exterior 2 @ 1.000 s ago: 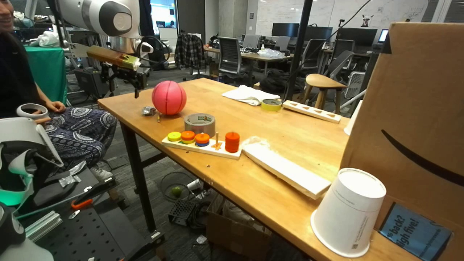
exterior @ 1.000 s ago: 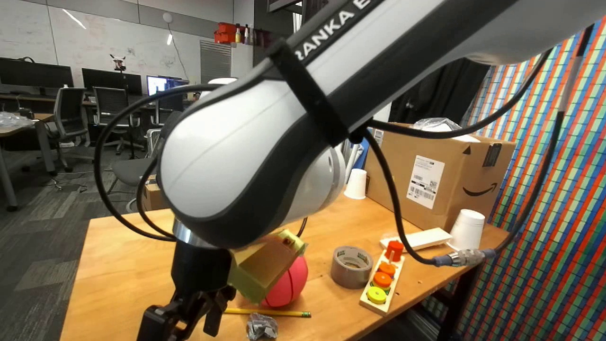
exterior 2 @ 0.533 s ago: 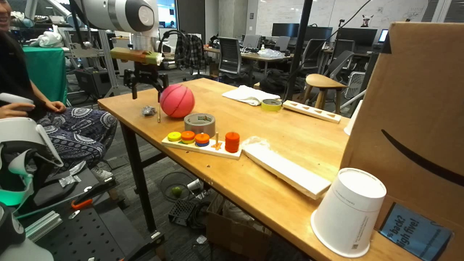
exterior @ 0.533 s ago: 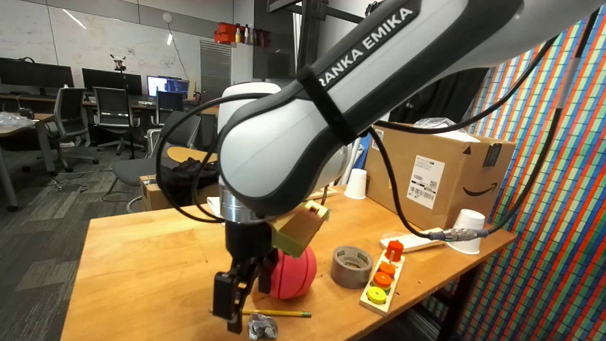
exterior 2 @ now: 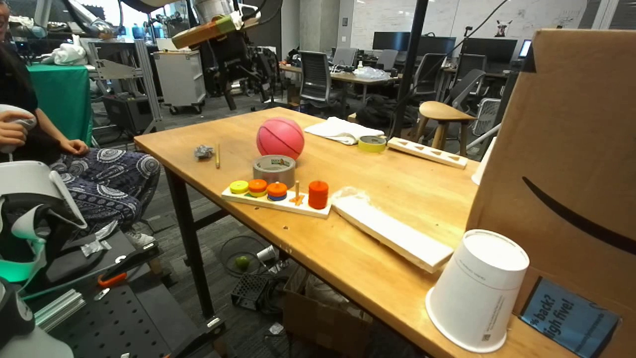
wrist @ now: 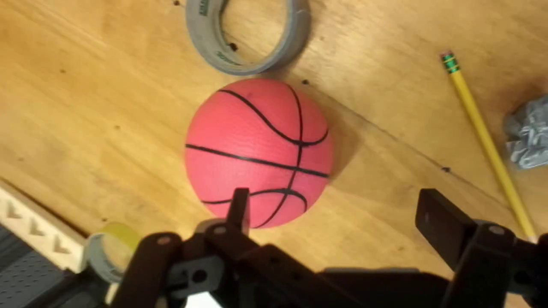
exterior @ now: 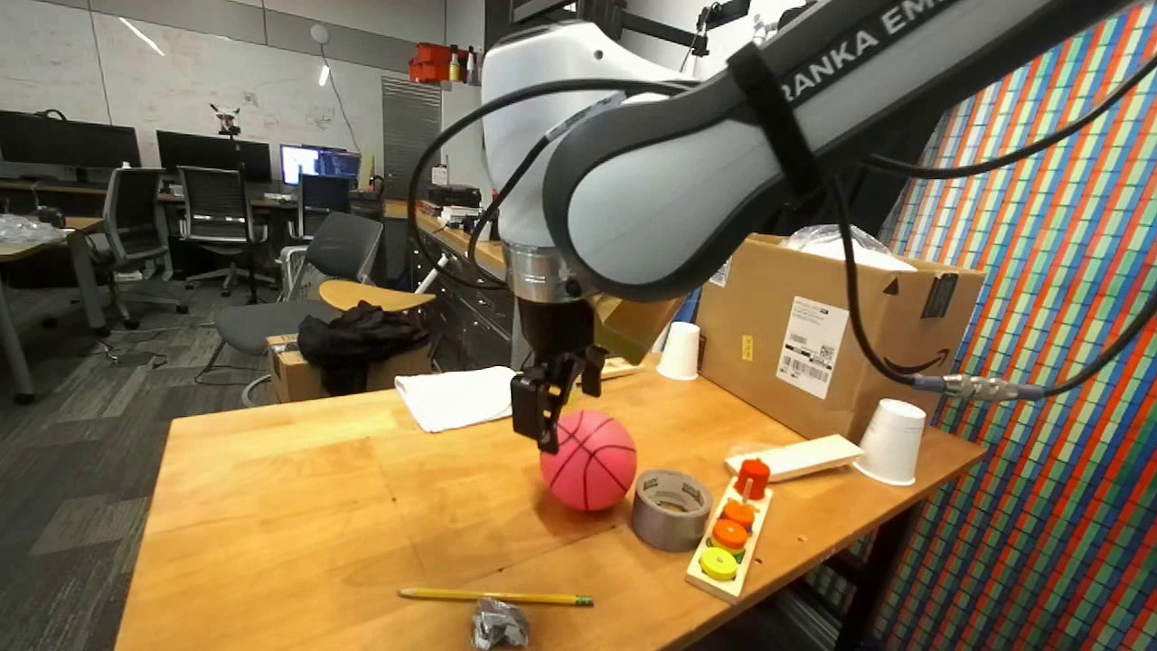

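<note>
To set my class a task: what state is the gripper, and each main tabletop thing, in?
Black two-fingered gripper: open, empty
Pink black-lined ball: on the table, ungripped
Grey duct-tape roll: lying flat
Yellow tape roll: lying flat
Yellow wooden pencil: lying flat
Shiny silver wad: crumpled
White rectangular cloth: folded
White tapered paper cups: upside down
Pale wooden peg board: holding coloured discs
Brown cardboard box: open or shut unclear

Pink ball (exterior: 587, 466): displaced across the tabletop (exterior: 298, 506), away from the pencil (exterior: 493, 597), nearer the grey tape roll (exterior: 664, 528). Pincer (wrist: 336, 210): raised, shifted in the same direction.
</note>
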Controlling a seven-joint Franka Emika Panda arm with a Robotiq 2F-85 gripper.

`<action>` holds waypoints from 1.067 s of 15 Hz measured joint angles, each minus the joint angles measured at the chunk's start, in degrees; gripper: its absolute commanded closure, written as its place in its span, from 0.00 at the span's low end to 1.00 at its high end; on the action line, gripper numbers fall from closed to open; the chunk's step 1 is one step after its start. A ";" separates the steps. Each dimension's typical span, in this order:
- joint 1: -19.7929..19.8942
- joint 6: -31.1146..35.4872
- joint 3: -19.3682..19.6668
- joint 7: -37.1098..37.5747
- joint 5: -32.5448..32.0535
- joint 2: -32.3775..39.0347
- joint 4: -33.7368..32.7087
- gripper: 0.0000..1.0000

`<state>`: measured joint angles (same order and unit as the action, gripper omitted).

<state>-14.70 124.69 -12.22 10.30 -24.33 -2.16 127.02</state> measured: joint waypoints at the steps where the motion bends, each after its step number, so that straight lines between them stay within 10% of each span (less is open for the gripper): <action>1: 0.24 -0.50 -0.06 2.82 -2.39 -1.13 0.14 0.00; 7: -0.18 -1.82 -3.26 12.56 -1.96 -2.79 1.91 0.00; 16: -3.42 18.57 -6.59 7.72 15.95 2.82 3.88 0.00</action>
<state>-18.12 143.25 -18.81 18.02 -8.37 0.65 130.90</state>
